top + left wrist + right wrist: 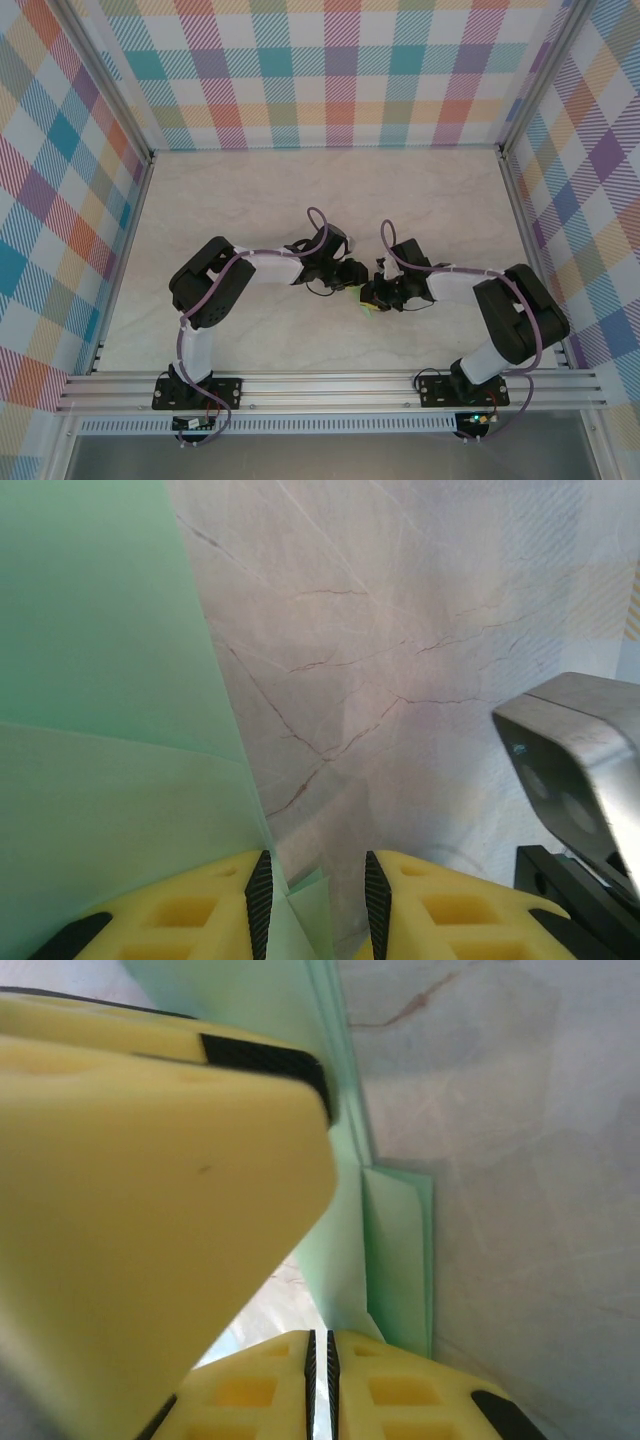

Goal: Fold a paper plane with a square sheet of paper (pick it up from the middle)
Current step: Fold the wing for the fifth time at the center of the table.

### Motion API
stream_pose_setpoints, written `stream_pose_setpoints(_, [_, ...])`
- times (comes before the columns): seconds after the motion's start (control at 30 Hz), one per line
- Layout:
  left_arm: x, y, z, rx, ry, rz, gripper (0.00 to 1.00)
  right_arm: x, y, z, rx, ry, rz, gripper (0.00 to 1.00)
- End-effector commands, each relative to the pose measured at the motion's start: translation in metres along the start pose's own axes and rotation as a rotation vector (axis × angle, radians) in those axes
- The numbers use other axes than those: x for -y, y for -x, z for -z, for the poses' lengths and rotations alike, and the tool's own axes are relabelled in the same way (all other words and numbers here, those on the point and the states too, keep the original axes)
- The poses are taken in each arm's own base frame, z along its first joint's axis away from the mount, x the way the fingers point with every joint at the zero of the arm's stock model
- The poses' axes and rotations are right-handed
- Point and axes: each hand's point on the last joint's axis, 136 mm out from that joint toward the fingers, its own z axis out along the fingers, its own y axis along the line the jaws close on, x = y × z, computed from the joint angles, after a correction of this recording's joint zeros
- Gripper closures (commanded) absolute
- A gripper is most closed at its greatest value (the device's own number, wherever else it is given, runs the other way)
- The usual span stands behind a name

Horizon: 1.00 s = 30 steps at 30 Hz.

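1. Right gripper: the pads are sitting almost together with only a sliver between them. We're reading that as not yet pinching a folded edge of the paper plane, which is running up from the tips toward 12 o'clock.
2. Left gripper: the jaws are standing partly apart and clamping nothing. A corner of the paper is poking into the gap by the 9 o'clock finger, and the rest is spreading toward 10 o'clock.
3. Overhead, both tools are meeting over the middle of the table, with the plane showing at their 6 o'clock. We can't tell whether it's lifted or touching.
4. Risk: the right pinch is sitting on a thin edge, so any tug from the left is risking a slip or tear.
5. Risk: if the left is closing off the crease, we're getting a crooked fold.
6. Risk: the fingers are crowding each other, so a knock is risking a bad pinch.
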Motion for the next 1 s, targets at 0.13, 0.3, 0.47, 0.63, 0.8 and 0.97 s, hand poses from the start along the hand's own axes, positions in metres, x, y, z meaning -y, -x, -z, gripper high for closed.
stream_pose_setpoints(0.13, [-0.021, -0.009, -0.01, -0.036, 0.062, 0.037, 0.67, 0.025, -0.016, -0.007, -0.06, -0.076, -0.026, 0.86])
stream_pose_setpoints(0.3, [-0.025, -0.009, -0.009, -0.03, 0.079, 0.041, 0.67, 0.028, -0.043, -0.004, -0.135, -0.028, -0.015, 0.84])
stream_pose_setpoints(0.47, [-0.026, -0.008, -0.01, -0.025, 0.081, 0.046, 0.67, 0.021, -0.059, 0.007, -0.173, 0.001, 0.033, 0.83])
stream_pose_setpoints(0.63, [-0.024, -0.009, -0.01, -0.027, 0.077, 0.047, 0.67, 0.026, -0.067, 0.017, -0.166, -0.04, 0.044, 0.83])
stream_pose_setpoints(0.8, [-0.024, -0.009, -0.01, -0.028, 0.07, 0.046, 0.67, 0.001, -0.041, 0.032, -0.032, -0.026, 0.087, 0.82])
stream_pose_setpoints(0.97, [-0.022, -0.009, -0.01, -0.031, 0.065, 0.048, 0.67, -0.027, -0.014, 0.034, 0.051, 0.052, 0.081, 0.82])
